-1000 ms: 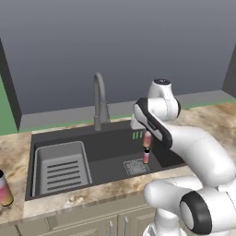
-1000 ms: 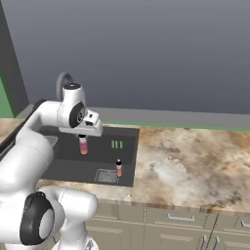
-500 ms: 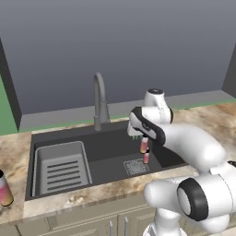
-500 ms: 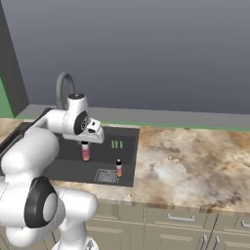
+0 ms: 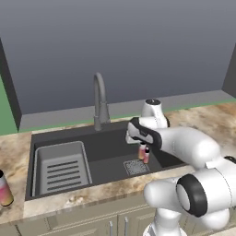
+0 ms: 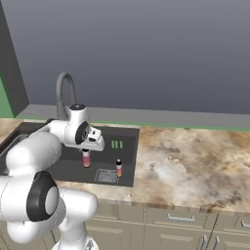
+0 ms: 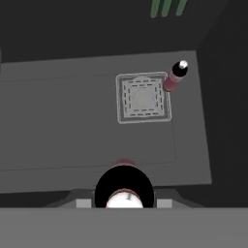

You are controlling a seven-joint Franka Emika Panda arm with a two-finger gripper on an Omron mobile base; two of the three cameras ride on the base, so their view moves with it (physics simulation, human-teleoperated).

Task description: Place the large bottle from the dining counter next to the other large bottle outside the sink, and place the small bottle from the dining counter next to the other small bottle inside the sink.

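Lowered further into the sink (image 6: 126, 146) since a second ago, gripper (image 6: 87, 152) now closer to the basin floor. Pinching the small bottle (image 6: 86, 159) by its top, body hanging upright at left centre of the right base view. Seen from above at bottom centre of the hand view (image 7: 124, 191). Other small bottle (image 7: 175, 76) standing at upper right there, just beside the square drain (image 7: 143, 98). Large bottle (image 5: 4, 188) at the lower left edge of the left base view, on the counter (image 5: 73, 199) outside the sink.

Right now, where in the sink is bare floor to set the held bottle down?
Bare sink floor lies between the ribbed tray and the drain grate. It is crowded right of the grate, where the other small bottle stands.
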